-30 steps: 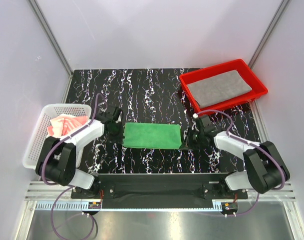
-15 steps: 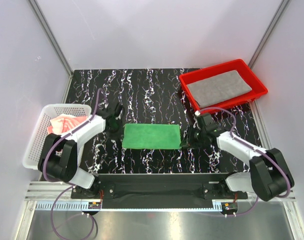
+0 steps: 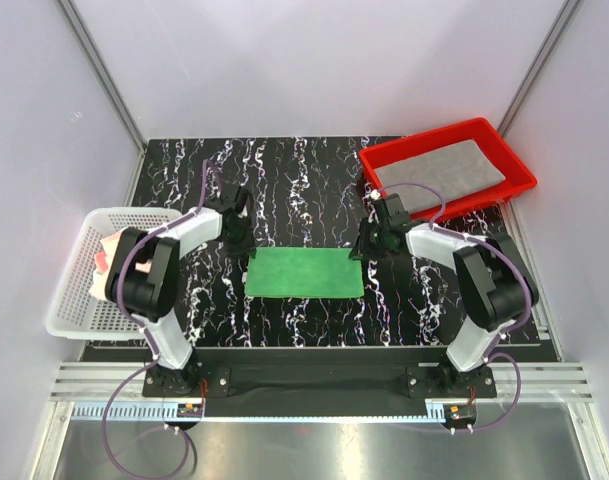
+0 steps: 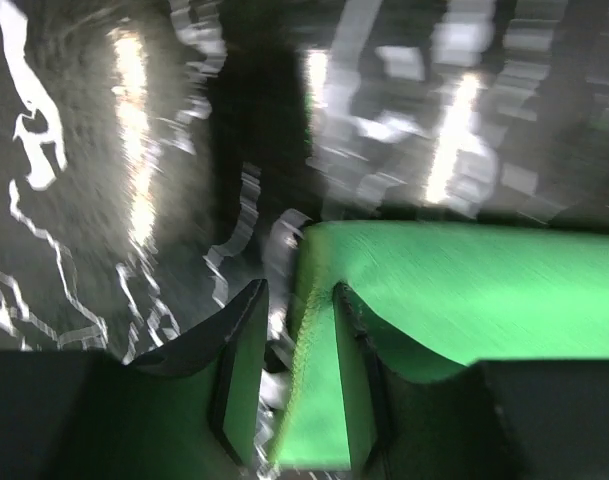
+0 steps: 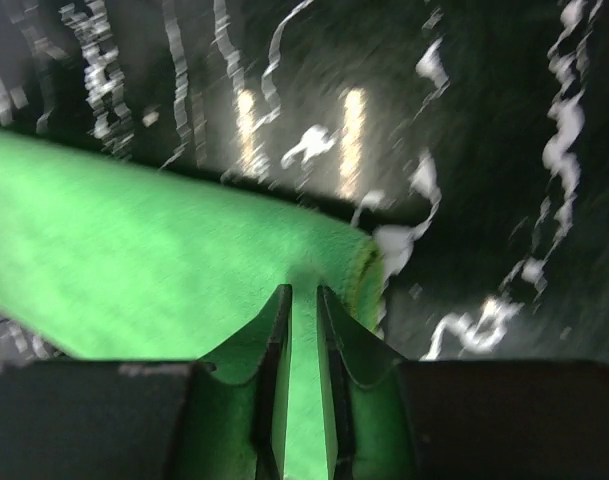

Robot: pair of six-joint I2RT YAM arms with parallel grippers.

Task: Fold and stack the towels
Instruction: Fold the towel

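Both pincers, left (image 4: 289,375) and right (image 5: 302,350), are standing parted over the folded bright green terry towel (image 3: 304,272) at its far corners, seemingly readying to fold it.

Green, red, grey, pink on black marble

Bright green towel (image 3: 304,273); black table (image 3: 304,180) veined white; grey towel (image 3: 439,177) in red tray (image 3: 524,180); pink towel (image 3: 103,257) in white basket (image 3: 69,310).

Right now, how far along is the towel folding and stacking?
Done: the folded grey terry towel lies in the red plastic tray. In hand: the bright green terry towel lies folded on the table, a gripper at each far corner. Left: stacking it, then the pink towel in the white lattice basket.
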